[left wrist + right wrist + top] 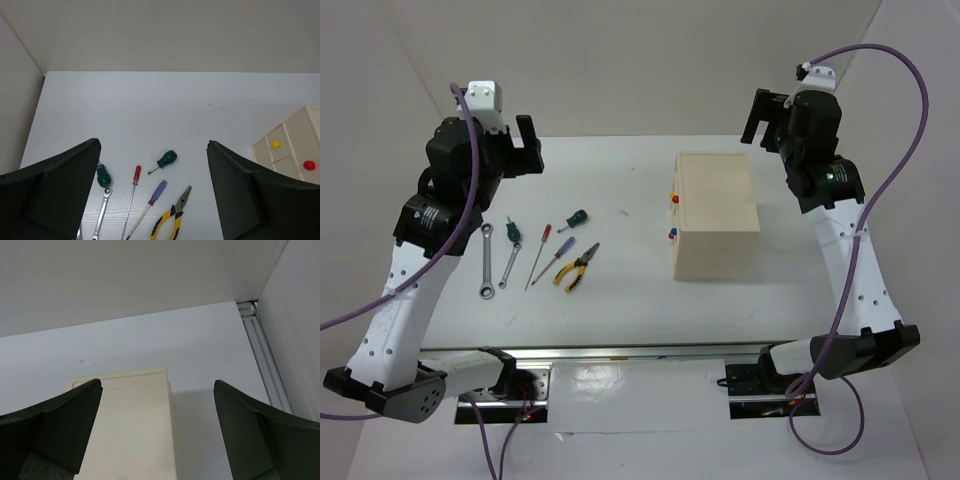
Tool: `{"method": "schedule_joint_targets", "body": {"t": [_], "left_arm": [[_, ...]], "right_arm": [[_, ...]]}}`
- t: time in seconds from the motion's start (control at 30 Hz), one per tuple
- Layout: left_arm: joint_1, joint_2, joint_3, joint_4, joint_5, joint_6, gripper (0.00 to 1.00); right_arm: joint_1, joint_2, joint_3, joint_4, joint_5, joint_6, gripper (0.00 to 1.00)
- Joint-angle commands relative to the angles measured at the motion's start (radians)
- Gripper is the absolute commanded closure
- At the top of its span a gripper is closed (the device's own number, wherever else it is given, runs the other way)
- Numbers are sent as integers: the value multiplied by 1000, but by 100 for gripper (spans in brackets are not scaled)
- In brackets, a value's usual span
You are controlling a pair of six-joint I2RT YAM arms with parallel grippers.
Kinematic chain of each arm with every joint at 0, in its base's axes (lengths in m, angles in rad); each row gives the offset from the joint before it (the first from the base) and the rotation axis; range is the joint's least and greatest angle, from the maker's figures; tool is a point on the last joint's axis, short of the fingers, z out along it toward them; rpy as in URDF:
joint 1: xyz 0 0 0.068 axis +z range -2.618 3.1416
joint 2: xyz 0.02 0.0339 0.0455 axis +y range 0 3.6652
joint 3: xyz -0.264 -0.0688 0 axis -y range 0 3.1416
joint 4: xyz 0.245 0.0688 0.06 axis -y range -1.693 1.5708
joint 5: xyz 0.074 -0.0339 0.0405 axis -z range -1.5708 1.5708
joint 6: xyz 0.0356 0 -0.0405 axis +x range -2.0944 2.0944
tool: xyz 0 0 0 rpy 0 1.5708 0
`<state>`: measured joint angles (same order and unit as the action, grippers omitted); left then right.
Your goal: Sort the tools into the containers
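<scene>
The tools lie in a loose row on the left of the white table: two silver wrenches [487,262], a green-handled screwdriver [512,231], a red one [539,254], a stubby green one [578,218], a purple one [564,248] and yellow-black pliers [577,268]. The beige drawer box [717,215] stands right of centre, its drawers shut and their knobs [674,198] facing left. My left gripper [525,145] hangs open and empty high above the tools; its view shows the pliers [172,217] and the stubby screwdriver [167,159]. My right gripper [765,118] is open and empty above the box top [130,425].
White walls close off the back and both sides. A metal rail [620,352] runs along the near edge between the arm bases. In the left wrist view the box front [290,150] shows a yellow knob [275,144] and a red knob [309,165].
</scene>
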<state>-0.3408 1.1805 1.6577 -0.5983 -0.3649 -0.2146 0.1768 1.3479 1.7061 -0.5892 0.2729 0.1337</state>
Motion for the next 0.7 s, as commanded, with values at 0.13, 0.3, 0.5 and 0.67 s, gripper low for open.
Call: {"method": "schedule_joint_targets", "body": {"t": [0.13,0.3,0.5,0.67], "left_arm": [[3,8,-12,38,46,-16,0],[3,37,-82,104,309,-103,0],[3,90,-257,316,694,-259,0],[3,135,-378,607,885,-362,0]], "right_arm": [[-7,-49,-17,71,-32,-23,0],[58,26,-8,40,-12,-54,3],[115,48,-149,124,74,-54,82],[127,89,-197,143,92,-54,99]]}}
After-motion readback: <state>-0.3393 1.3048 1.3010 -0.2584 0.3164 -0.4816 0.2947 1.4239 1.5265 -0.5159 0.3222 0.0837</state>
